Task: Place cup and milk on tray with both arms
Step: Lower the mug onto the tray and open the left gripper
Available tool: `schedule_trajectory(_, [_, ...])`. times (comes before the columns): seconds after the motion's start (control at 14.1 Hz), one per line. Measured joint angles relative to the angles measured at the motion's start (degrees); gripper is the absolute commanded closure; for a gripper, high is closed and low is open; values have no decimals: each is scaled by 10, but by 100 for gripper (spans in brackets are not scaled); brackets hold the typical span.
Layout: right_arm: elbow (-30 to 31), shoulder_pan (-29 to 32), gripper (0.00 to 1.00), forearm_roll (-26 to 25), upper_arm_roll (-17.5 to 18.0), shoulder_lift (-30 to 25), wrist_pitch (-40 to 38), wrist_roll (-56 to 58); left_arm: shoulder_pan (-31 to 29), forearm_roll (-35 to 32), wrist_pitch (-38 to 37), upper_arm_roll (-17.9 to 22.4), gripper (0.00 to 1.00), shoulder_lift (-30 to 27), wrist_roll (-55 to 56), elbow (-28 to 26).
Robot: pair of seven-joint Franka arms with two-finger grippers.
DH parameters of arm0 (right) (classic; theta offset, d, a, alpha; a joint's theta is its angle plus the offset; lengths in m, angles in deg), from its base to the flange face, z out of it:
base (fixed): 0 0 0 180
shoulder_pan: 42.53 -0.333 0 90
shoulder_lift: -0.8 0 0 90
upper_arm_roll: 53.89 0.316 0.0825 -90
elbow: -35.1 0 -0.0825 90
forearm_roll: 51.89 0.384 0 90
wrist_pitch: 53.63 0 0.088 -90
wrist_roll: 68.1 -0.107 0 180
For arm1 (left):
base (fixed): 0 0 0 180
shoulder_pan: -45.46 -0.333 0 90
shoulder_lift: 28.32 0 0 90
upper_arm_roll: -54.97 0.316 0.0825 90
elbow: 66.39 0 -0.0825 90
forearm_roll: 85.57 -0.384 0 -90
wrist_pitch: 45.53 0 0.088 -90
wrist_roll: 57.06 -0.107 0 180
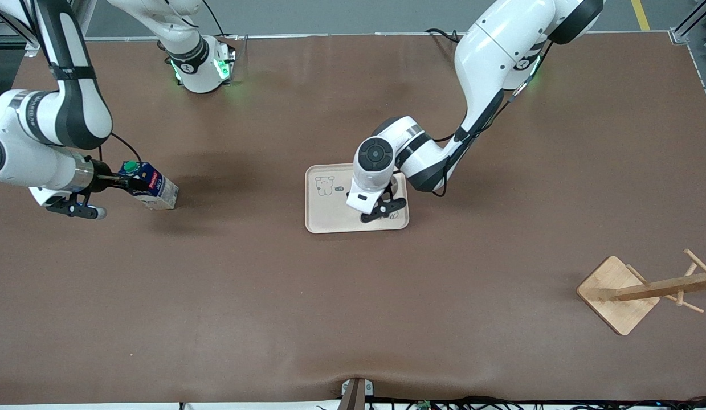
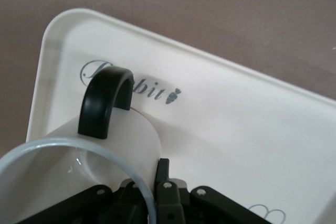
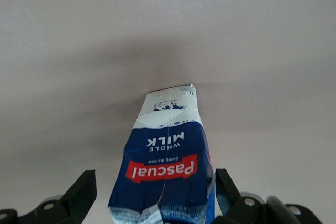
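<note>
The cream tray point(image 1: 330, 213) lies mid-table; the left wrist view shows its "Rabbit" lettering point(image 2: 152, 90). My left gripper point(image 1: 381, 208) is over the tray's end toward the left arm, shut on the rim of the white cup point(image 2: 121, 140). One finger point(image 2: 163, 170) is outside the wall and the other is inside. The black handle point(image 2: 105, 100) points away from the gripper. In the front view the wrist hides part of the cup. I cannot tell if the cup touches the tray. The blue milk carton point(image 1: 158, 192) stands on the table toward the right arm's end. My right gripper point(image 1: 137, 185) is open around its top point(image 3: 165, 150).
A wooden rack point(image 1: 617, 293) with a square base and pegs stands upright near the left arm's end of the table, nearer the front camera than the tray. A small bracket point(image 1: 355, 393) sits at the table's front edge.
</note>
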State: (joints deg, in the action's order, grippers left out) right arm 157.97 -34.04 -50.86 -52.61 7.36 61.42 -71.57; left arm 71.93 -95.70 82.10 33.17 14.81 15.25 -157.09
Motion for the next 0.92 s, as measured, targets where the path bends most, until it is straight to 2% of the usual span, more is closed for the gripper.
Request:
schedule_trajectory(0.14, [17,0,81,-1,0,-4,17,7,0,0,0,3,100,1,2,0])
schedule_trajectory(0.21, [18,0,100,-1,0,-5,18,8,-1,0,0,3,100,1,3,1])
schedule_trajectory(0.43, [8,0,100,-1,0,-16,-25,10,-5,0,-1,5,100,1,5,1])
schedule_trajectory(0.5, [-6,0,100,-1,0,-19,-52,11,-6,0,-1,5,81,1,5,1])
schedule_trajectory(0.57, [-24,-3,100,-1,1,-22,-76,12,-6,0,-1,6,53,1,5,1])
schedule_trajectory(0.64, [-46,-7,100,-1,1,-24,-103,12,-6,0,-1,7,7,1,5,2])
schedule_trajectory(0.71, [-72,-14,100,-1,1,-24,-137,12,-6,-1,-1,11,0,1,5,3])
schedule_trajectory(0.92, [-143,-28,100,0,2,-23,-216,11,-9,-7,-1,19,0,-3,5,17])
